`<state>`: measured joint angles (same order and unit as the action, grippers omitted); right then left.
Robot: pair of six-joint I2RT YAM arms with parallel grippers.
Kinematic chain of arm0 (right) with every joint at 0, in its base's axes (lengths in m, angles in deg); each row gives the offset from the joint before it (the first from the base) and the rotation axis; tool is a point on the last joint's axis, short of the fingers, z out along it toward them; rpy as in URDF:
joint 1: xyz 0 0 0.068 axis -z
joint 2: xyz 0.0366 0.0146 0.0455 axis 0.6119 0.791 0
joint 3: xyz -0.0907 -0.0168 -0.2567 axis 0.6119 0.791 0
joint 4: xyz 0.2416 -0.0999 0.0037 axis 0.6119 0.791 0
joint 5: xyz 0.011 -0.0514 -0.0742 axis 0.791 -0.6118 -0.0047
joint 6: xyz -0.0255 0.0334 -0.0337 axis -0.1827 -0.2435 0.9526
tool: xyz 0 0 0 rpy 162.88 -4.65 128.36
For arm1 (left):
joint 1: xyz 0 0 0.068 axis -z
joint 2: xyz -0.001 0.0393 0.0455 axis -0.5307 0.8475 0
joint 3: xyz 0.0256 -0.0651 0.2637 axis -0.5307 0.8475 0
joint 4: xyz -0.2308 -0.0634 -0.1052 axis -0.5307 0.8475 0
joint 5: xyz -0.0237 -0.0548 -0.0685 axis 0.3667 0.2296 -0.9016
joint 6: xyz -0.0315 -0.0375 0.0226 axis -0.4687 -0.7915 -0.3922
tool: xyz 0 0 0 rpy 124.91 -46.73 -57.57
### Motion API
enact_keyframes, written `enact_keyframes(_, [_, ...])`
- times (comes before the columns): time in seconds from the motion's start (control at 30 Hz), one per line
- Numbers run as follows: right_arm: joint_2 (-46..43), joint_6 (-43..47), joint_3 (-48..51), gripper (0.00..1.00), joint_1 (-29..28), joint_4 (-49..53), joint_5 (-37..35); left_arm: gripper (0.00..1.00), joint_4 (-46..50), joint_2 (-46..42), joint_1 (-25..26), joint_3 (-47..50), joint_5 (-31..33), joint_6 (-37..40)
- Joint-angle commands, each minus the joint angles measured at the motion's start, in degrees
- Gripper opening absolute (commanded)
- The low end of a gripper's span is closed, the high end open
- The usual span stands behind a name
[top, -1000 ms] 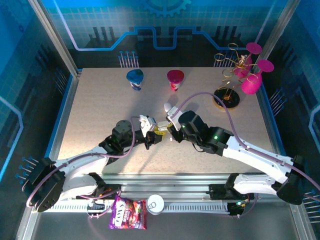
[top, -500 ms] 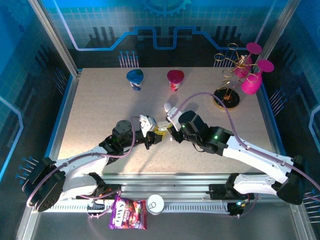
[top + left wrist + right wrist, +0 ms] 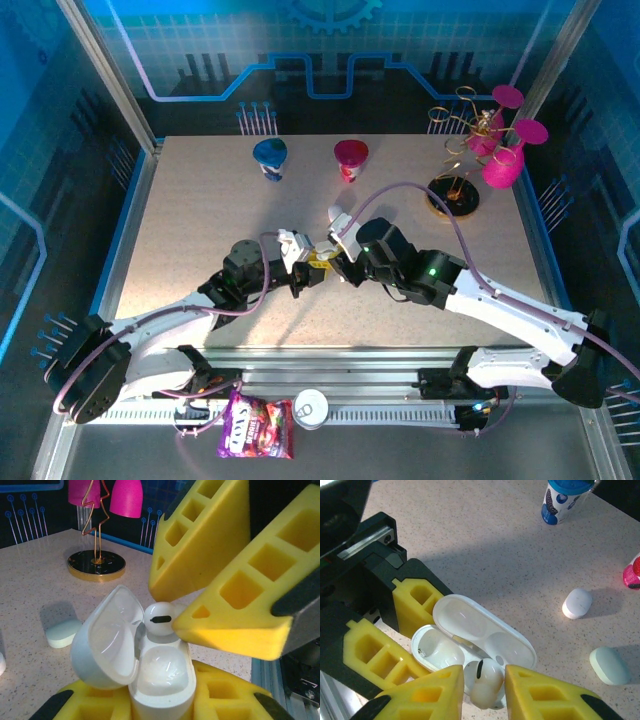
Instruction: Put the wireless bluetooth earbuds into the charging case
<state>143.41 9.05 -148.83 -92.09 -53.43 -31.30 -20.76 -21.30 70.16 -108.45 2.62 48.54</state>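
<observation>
The earbud (image 3: 485,682) stands head-up in one well of the open charging case (image 3: 470,630), between the right jaws. I cannot tell whether their foam grips it or only brackets it. If it is not fully seated, pulling away could drag it out, and glossy rounded plastic would roll. The left jaws are clamped on the case body. A hard push could twist that smooth pebble shell in the soft, yellow, cell-cut foam, or strain the thin hinged lid. The table (image 3: 495,540) is matte and speckled.

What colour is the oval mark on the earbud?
Black, on the white earbud; the left wrist view shows it best.
</observation>
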Motion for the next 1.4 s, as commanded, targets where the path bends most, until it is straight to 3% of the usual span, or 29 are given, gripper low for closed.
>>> enact_keyframes(0.0, [0.1, -1.2, -1.6, 0.32, -0.8, -0.8, 2.3, 0.0, -3.7, 0.0, 0.2, -0.8, -1.6, -0.9])
enact_keyframes(0.2, [-0.7, -2.2, -1.9, 0.39, -0.7, -0.6, 0.3, 0.0, -3.9, 0.1, 0.2, -0.7, -1.7, -1.1])
enact_keyframes(0.4, [-4.0, -4.0, -0.6, 0.54, 0.0, -2.8, -0.1, 0.0, -4.1, 0.5, 0.2, -0.5, -1.6, -1.2])
enact_keyframes(0.67, [-9.1, -9.1, 2.9, 0.63, 4.9, -6.7, 6.8, 0.0, -4.6, 0.7, 0.2, -0.2, -1.8, -0.8])
enact_keyframes(0.93, [-10.2, -14.2, 6.0, 0.6, 12.4, -6.1, 13.9, 0.0, -5.4, 0.7, 0.2, -0.1, -2.6, -0.7])
enact_keyframes(1.1, [-9.5, -14.1, 7.0, 0.53, 13.4, -5.0, 15.5, 0.0, -5.4, 0.5, 0.1, -0.1, -2.9, -0.6])
enact_keyframes(1.37, [-8.1, -13.1, 8.1, 0.51, 13.2, -5.5, 18.5, 0.0, -5.4, 0.7, 0.2, -0.7, -2.6, -1.1])
